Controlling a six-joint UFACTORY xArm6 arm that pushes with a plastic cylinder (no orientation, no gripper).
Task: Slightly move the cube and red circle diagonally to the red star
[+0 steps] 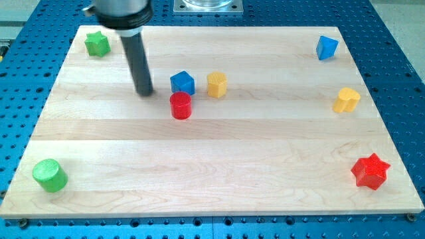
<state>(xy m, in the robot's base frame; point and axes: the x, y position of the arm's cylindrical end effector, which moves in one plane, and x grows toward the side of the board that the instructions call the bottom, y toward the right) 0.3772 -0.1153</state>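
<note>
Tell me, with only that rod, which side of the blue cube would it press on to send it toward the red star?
It can't grip, only push. I would press my tip on the blue cube's upper-left face, since the red star lies toward the view's bottom right. My tip already stands just left of the cube. The red cylinder sits just below the cube, so it would probably be carried along.

A green star (97, 44) sits near the top left corner of the wooden tabletop (219, 166). A green cylinder (50, 175) stands at the bottom left. A yellow hexagonal block (216, 84) sits near the middle. At the right, a blue block (326, 47) lies toward the top, with a yellow heart-like block (346, 99) below it.
</note>
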